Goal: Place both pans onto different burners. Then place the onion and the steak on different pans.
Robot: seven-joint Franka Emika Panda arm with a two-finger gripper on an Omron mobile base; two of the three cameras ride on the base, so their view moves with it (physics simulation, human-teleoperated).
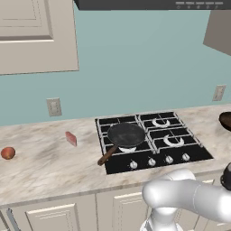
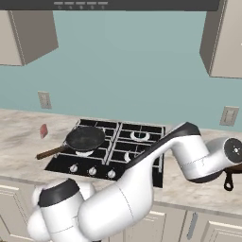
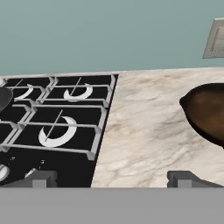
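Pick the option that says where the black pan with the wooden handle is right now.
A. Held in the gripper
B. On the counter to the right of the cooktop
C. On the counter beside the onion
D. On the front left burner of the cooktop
D: the black pan sits on the grate over the front left burner of the cooktop, its handle sticking out over the front left edge.
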